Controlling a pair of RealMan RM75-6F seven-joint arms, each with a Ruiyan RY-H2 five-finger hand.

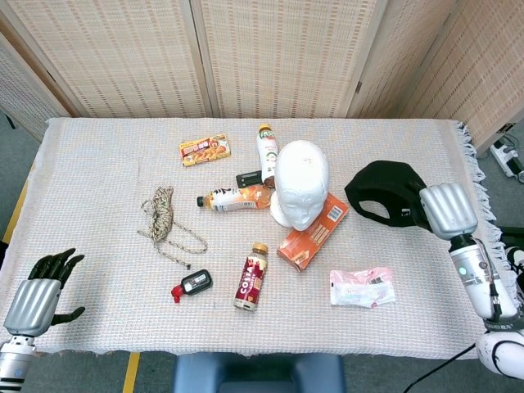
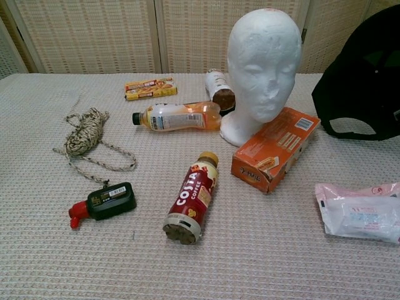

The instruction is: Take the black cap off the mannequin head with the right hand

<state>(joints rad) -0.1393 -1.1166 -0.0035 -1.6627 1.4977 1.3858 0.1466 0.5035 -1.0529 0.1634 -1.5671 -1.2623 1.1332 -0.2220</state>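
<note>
Black cloth cap point(image 1: 383, 192) hangs from the right hand point(image 1: 446, 210), which grips its right edge, well clear of the bare mannequin head point(image 1: 300, 182). It looks light and floppy, so the stiffer rim seems the surest hold.

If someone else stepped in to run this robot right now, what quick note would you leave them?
Right hand: holds the black fabric cap, off to the right of the white foam mannequin head and clear of it.
Left hand: open, holding nothing, at the table's near left corner.
Done: cap is off; the head stands bare and upright beside the orange carton.
Left: perhaps set the cap down on bare cloth.
</note>
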